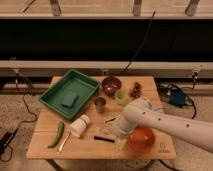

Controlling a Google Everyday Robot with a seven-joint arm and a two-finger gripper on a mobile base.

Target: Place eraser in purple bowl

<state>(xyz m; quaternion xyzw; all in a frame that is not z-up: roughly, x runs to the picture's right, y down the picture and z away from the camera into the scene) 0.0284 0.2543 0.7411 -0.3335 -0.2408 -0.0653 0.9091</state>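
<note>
The eraser (103,135) is a small flat block with a black edge, lying on the wooden table (45,147) near the front, right of the white cup (80,125). The purple bowl (111,85) stands at the back middle, beside the green tray (57,90). My white arm (160,125) reaches in from the right. My gripper (119,142) hangs at its end, just right of the eraser and left of the orange bowl (141,139). The gripper is far in front of the purple bowl.
A green sponge (70,100) lies in the tray. A metal cup (100,104), a light-green cup (120,96) and a dark brown object (136,90) stand near the purple bowl. A green vegetable (57,134) and a utensil (65,141) lie front left.
</note>
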